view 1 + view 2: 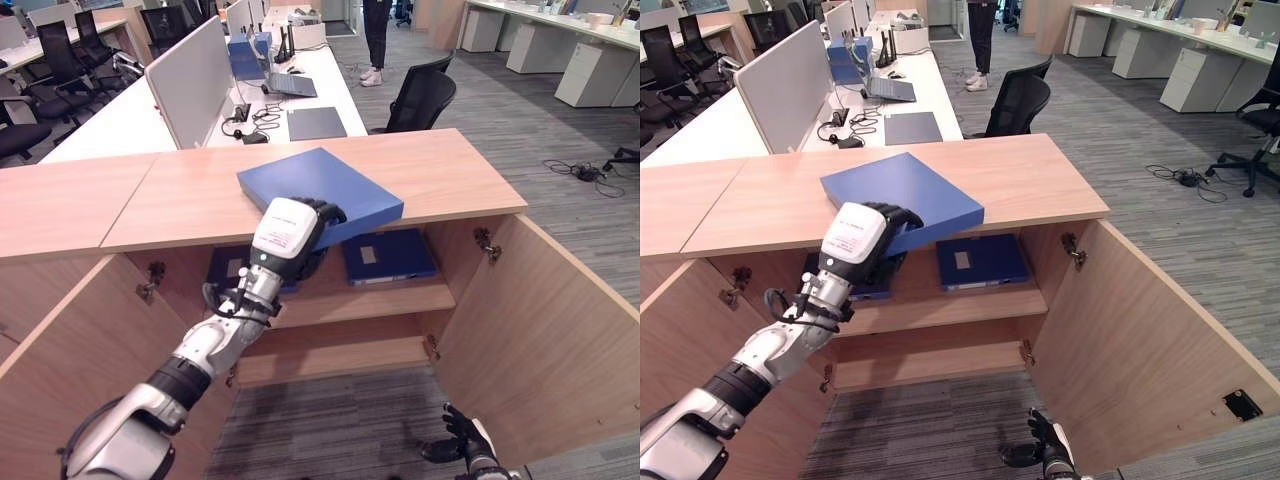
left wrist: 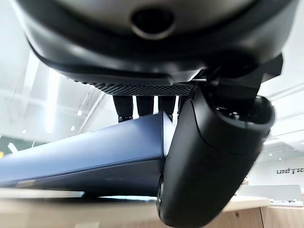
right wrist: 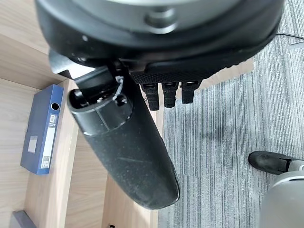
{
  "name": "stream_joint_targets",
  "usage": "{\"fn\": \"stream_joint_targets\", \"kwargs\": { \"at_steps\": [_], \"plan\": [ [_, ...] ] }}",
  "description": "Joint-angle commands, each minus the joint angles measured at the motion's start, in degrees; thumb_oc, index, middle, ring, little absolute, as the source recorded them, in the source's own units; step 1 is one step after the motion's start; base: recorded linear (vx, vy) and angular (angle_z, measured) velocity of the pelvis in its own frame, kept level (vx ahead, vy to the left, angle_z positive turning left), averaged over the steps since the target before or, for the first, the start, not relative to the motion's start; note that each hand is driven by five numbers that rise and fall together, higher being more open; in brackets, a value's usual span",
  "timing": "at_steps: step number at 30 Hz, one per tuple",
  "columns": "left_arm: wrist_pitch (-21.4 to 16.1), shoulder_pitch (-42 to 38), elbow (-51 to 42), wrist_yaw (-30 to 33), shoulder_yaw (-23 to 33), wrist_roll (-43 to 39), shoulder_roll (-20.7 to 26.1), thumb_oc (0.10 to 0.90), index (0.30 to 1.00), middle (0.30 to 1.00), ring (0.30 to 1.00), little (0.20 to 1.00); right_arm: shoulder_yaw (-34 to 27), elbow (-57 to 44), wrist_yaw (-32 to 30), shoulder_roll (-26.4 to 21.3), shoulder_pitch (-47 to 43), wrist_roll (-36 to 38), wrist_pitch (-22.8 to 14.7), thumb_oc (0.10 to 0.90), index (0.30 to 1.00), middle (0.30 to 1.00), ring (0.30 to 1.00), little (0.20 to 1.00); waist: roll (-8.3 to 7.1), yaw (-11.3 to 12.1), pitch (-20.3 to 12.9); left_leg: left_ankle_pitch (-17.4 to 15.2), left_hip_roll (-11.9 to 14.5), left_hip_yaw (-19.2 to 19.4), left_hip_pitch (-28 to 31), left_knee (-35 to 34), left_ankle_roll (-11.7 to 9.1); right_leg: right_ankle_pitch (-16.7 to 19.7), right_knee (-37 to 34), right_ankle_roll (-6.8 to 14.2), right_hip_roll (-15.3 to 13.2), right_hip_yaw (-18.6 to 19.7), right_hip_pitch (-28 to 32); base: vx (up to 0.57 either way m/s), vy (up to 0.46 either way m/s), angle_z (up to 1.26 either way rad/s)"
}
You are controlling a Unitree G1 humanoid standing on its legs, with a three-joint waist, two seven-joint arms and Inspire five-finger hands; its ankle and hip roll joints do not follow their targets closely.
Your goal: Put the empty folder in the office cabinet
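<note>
1. Where you look down from the head, the blue folder (image 1: 318,192) is held tilted over the top of the wooden cabinet (image 1: 450,165), its near corner jutting past the front edge.
2. Your left hand (image 1: 288,233) is at that near corner; the left wrist view shows its fingers (image 2: 142,105) over the folder's top face and the thumb (image 2: 209,156) curled beneath the edge, pinching it.
3. Both cabinet doors stand open, the right door (image 1: 545,330) swung out toward you.
4. On the upper shelf (image 1: 400,292) you can see two more blue binders lying flat: one binder (image 1: 388,256) just under the folder's overhang, another (image 1: 228,266) partly hidden behind your left wrist.
5. Your right hand (image 1: 1045,452) hangs low over the carpet by the right door, holding nothing, its fingers (image 3: 164,95) bent loosely side by side with the thumb apart.
6. Behind the cabinet, a person (image 1: 376,40) stands beside the white desk (image 1: 330,95).
</note>
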Motion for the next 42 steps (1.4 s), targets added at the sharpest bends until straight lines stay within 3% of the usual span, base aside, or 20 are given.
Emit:
{"fn": "stream_joint_targets", "kwargs": {
  "at_steps": [1,10,22,24,30,31,32,34,35,36,37,38,39,42],
  "plan": [
    [-0.07,-8.80,1.46,0.27,1.66,0.09,1.21,0.400,0.300,0.300,0.300,0.300,-0.94,-3.59,0.08,-0.56,-2.71,3.96,-3.68,0.800,0.900,0.900,0.900,0.900,-2.96,0.70,-1.09,-3.82,2.48,-0.59,-0.03,-0.11,-3.66,-7.61,3.15,5.95,-4.05,1.31,3.22,0.00,0.000,0.00],
    [-1.03,-7.25,-4.31,0.05,4.94,-1.59,2.35,0.400,0.300,0.300,0.300,0.300,-2.30,-4.10,0.87,0.12,-2.80,7.31,-4.26,0.800,0.900,0.900,0.900,0.900,-2.98,1.19,-1.18,-3.69,2.51,-0.79,-0.18,-0.11,-3.79,-7.71,3.35,5.81,-3.83,1.12,3.17,0.00,0.000,0.00],
    [-5.37,-3.87,-20.23,0.49,15.68,-9.66,4.60,0.400,0.300,0.300,0.300,0.300,-3.22,-11.22,2.62,0.15,-2.17,11.52,-5.74,0.800,0.900,0.900,0.900,0.900,-2.55,2.82,-1.26,-3.28,2.37,-1.82,-0.35,-0.11,-4.13,-8.26,3.98,5.25,-3.42,0.08,3.56,-0.01,-0.008,0.05],
    [-8.91,-4.31,-27.67,2.47,22.70,-19.75,3.56,0.400,0.300,0.300,0.300,0.300,-2.56,-14.64,3.32,-0.19,-2.45,11.45,-6.01,0.800,0.900,0.900,0.900,0.900,-2.02,3.71,-1.47,-2.76,2.27,-2.45,-0.65,-0.11,-4.30,-8.45,4.05,5.02,-3.23,-0.46,3.76,-0.04,-0.029,0.10],
    [-14.30,-4.16,-32.97,4.30,27.73,-34.74,1.98,0.400,0.300,0.300,0.300,0.300,-1.91,-15.93,3.44,-0.31,-2.64,11.40,-5.69,0.800,0.900,0.900,0.900,0.900,-1.26,4.30,-1.81,-2.27,2.12,-2.86,-0.99,-0.11,-4.44,-8.31,3.65,4.90,-3.18,-1.15,4.05,-0.02,-0.008,0.06],
    [-17.92,-3.75,-35.28,1.82,28.96,-43.25,0.95,0.400,0.300,0.300,0.300,0.300,-1.87,-16.79,3.61,-0.37,-2.70,11.67,-5.48,0.800,0.900,0.900,0.900,0.900,-0.93,4.54,-1.87,-1.69,2.14,-3.08,-1.44,-0.11,-4.45,-7.97,3.42,4.89,-3.08,-1.34,3.89,-0.02,-0.005,0.05],
    [-17.93,-3.65,-35.30,1.65,29.07,-43.42,0.95,0.400,0.300,0.300,0.300,0.300,-1.82,-16.80,3.62,-0.40,-2.66,11.67,-5.46,0.800,0.900,0.900,0.900,0.900,-0.96,4.48,-1.93,-2.05,2.12,-3.07,-1.26,-0.11,-4.50,-8.25,3.32,4.88,-3.10,-1.38,4.13,-0.02,-0.009,0.04],
    [-20.92,-3.07,-36.22,-1.90,29.84,-53.90,0.00,0.400,0.300,0.300,0.300,0.300,-1.82,-19.31,4.23,-0.74,-2.30,12.62,-5.16,0.800,0.900,0.900,0.900,0.900,-0.68,4.67,-1.88,-1.74,1.93,-3.46,-1.58,-0.11,-4.54,-8.09,3.04,4.77,-3.03,-1.41,4.22,-0.02,-0.001,0.01],
    [-22.97,-1.97,-37.03,-6.30,30.11,-64.61,-1.52,0.400,0.300,0.300,0.300,0.300,-1.84,-21.78,4.80,-1.01,-2.23,13.95,-4.99,0.800,0.900,0.900,0.900,0.900,-0.42,4.86,-1.93,-1.31,1.95,-3.77,-1.85,-0.11,-4.49,-7.76,3.06,4.62,-3.01,-1.44,4.01,-0.02,-0.004,0.05],
    [-23.00,-1.88,-36.98,-6.55,30.22,-64.86,-1.51,0.400,0.300,0.300,0.300,0.300,-1.79,-21.81,4.81,-1.05,-2.17,13.97,-4.96,0.800,0.900,0.900,0.900,0.900,-0.46,4.80,-1.96,-1.67,1.92,-3.77,-1.62,-0.11,-4.53,-8.06,2.98,4.61,-3.04,-1.49,4.29,-0.04,-0.004,0.20],
    [-24.30,-0.67,-38.46,-11.50,30.24,-74.71,-2.35,0.400,0.300,0.300,0.300,0.300,-1.81,-23.85,5.68,-1.03,-2.76,16.29,-4.91,0.800,0.900,0.900,0.900,0.900,-0.19,5.08,-1.95,-1.32,1.89,-4.29,-1.81,-0.11,-4.40,-7.91,2.95,4.46,-2.93,-1.46,4.25,0.01,-0.015,0.24],
    [-24.49,0.20,-38.83,-14.33,30.50,-79.77,-2.73,0.400,0.300,0.300,0.300,0.300,-1.81,-24.79,5.97,-1.03,-2.86,17.49,-4.85,0.800,0.900,0.900,0.900,0.900,-0.17,5.13,-1.99,-1.64,1.84,-4.33,-1.58,-0.11,-4.40,-8.19,2.86,4.37,-2.94,-1.49,4.58,-0.03,-0.006,0.21],
    [-24.50,0.17,-38.82,-14.37,30.52,-79.80,-2.73,0.400,0.300,0.300,0.300,0.300,-1.82,-24.80,5.97,-1.04,-2.89,17.49,-4.85,0.800,0.900,0.900,0.900,0.900,-0.10,5.12,-1.95,-1.31,1.86,-4.37,-1.77,-0.11,-4.36,-7.91,2.92,4.39,-2.91,-1.47,4.36,0.01,-0.017,0.09],
    [-24.51,5.03,-40.30,-22.95,31.60,-95.95,-3.25,0.400,0.300,0.300,0.300,0.300,-1.63,-28.53,8.76,-0.22,-3.93,25.48,-4.86,0.800,0.900,0.900,0.900,0.900,0.19,5.62,-1.79,-1.26,1.96,-4.52,-1.69,-0.11,-4.30,-7.91,2.73,4.14,-2.73,-1.48,4.53,-0.01,-0.016,0.07]
  ]
}}
